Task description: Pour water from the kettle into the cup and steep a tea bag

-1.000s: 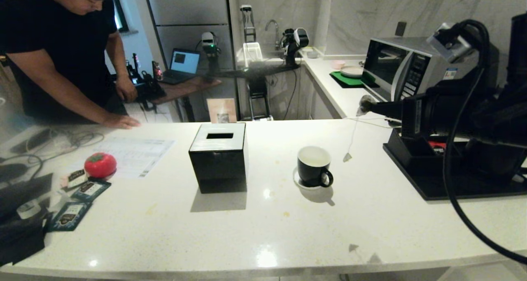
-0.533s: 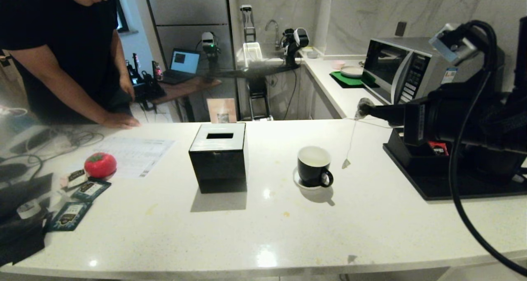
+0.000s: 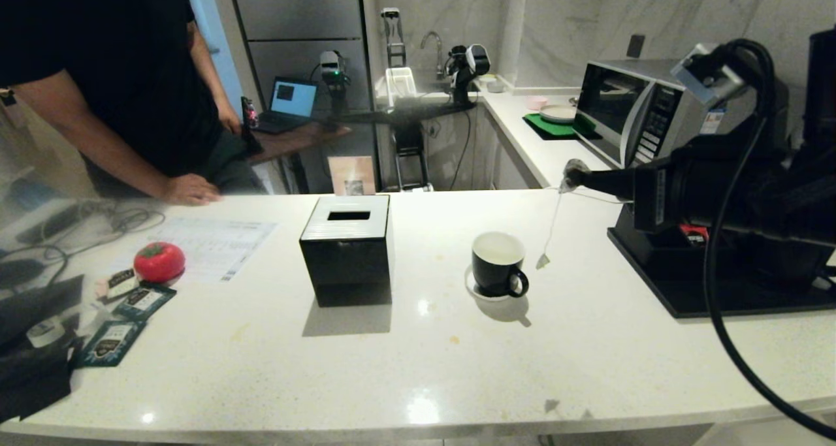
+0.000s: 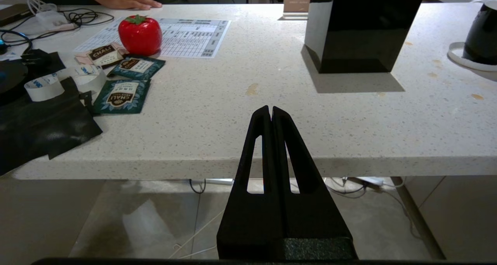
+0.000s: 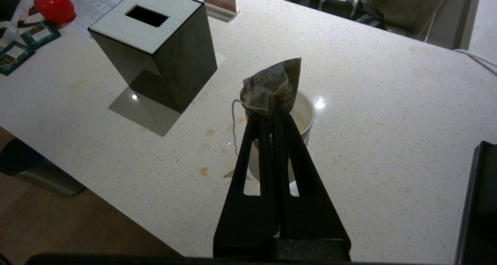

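**Tea bag held above the cup on a white countertop**

Tea bag (image 5: 272, 87), crumpled and pyramid-shaped, was pinched between the closed fingers of the right gripper (image 5: 273, 115), which reached in from the right side of the countertop (image 3: 418, 361). In the head view the bag hung in the air off to the right of the cup, toward the far edge; from the wrist camera it lined up over the cup's rim. Its thin string (image 3: 552, 227) dangled down with a small paper tag (image 3: 542, 261) at the end, just beside the cup.

Nearest the robot, the left gripper (image 4: 270, 110) sat parked low at the front edge of the countertop, fingers pressed together and empty.

The cup (image 3: 498, 263), a small black mug with a white inside, stood on its white saucer (image 3: 471, 286) near the middle of the countertop, its handle turned toward the front edge. Whether it held water could not be told.

To the cup's left stood a black cube tissue box (image 3: 346, 249) with a white slotted top. Near the left edge lay several teal tea packets (image 3: 117, 332), a red tomato-shaped object (image 3: 159, 262) and a printed sheet (image 3: 215, 247). A black tray (image 3: 731, 299) sat at the right edge, partly hidden by the right arm.

At the far left edge, a person in a black shirt rested a hand (image 3: 189, 190) on the countertop. A microwave (image 3: 637, 110) stood on a separate counter beyond.
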`<state>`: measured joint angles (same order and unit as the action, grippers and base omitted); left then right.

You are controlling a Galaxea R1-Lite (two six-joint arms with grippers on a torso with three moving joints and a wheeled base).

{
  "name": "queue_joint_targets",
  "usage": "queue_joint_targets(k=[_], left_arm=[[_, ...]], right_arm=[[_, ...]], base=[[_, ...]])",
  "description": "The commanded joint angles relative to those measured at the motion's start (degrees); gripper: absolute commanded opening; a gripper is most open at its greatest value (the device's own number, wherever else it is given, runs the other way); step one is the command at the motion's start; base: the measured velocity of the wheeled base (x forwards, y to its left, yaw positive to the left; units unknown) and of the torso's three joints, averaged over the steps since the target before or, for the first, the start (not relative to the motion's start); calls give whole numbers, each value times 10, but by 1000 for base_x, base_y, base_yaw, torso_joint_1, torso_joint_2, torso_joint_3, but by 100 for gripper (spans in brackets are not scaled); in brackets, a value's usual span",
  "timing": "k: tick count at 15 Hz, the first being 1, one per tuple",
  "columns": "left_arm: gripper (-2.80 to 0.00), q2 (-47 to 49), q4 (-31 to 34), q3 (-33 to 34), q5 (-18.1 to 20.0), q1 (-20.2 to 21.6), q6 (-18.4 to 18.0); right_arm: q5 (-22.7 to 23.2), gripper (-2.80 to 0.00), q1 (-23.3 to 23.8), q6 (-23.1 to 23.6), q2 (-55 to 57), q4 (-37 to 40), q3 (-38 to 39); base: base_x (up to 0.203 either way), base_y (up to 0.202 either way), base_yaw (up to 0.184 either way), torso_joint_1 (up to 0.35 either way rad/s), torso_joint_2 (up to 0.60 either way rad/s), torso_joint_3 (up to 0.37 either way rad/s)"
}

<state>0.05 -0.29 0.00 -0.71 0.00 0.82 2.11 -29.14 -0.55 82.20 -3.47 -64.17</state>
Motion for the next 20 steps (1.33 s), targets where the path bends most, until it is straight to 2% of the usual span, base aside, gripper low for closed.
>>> queue_joint_targets(k=[1,5,15,20], left_arm=[[-280,0,0,0,4,0,1],[-280,0,0,0,4,0,-3],[-280,0,1,0,4,0,-7],[-280,0,-28,-2,5,0,-17]], right_arm=[[-1,-280,-3,1,10,-1,-6],[0,-280,-5,21,17,-1,-22],[-1,-280,-12,21,17,-1,-30],[-1,-280,-12,23,13,-2,-27]], base=[[0,0,0,0,0,0],[0,0,0,0,0,0],[0,0,0,0,0,0],[0,0,0,0,0,0]])
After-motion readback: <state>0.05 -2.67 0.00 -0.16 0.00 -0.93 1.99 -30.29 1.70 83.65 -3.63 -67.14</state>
